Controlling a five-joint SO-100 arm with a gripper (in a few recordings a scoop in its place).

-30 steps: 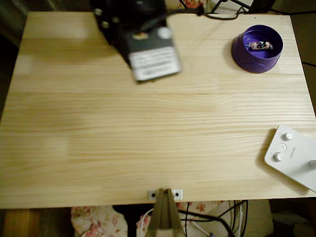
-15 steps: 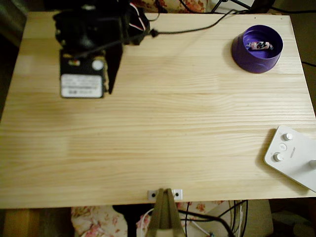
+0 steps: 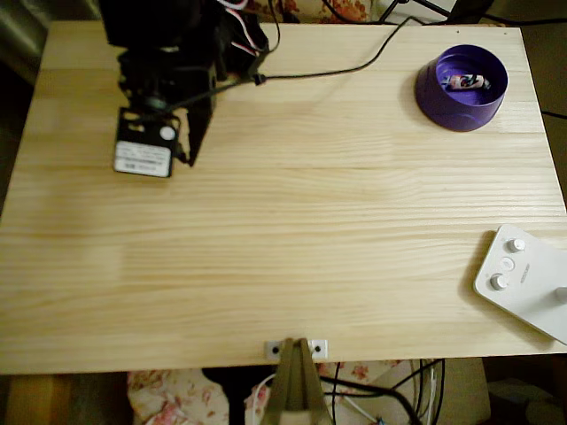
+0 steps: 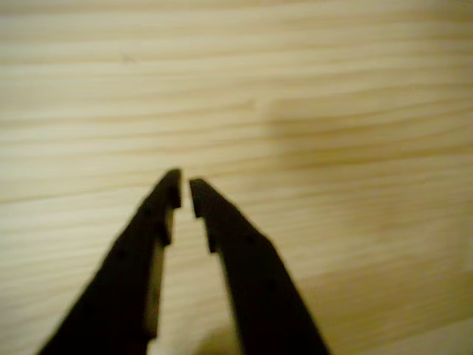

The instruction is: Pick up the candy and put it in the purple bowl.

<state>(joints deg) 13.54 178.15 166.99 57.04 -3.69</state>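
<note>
The candy (image 3: pixel 466 82), pinkish-white with a dark mark, lies inside the purple bowl (image 3: pixel 440 96) at the table's far right corner in the overhead view. My black arm hangs over the far left of the table, a long way from the bowl. Its gripper (image 3: pixel 189 156) points toward the table's near side, beside a white-labelled motor block (image 3: pixel 143 158). In the wrist view the gripper (image 4: pixel 184 188) is shut, its two dark fingertips (image 4: pixel 169 186) almost touching with nothing between them, above bare wood.
A white device with knobs (image 3: pixel 523 279) lies at the near right edge. A black cable (image 3: pixel 337 64) runs across the far side of the table from the arm. A bracket (image 3: pixel 297 349) sits at the near edge's middle.
The arm has swung from the far middle of the table to the far left and come down closer to the wood. The candy stays in the bowl.
</note>
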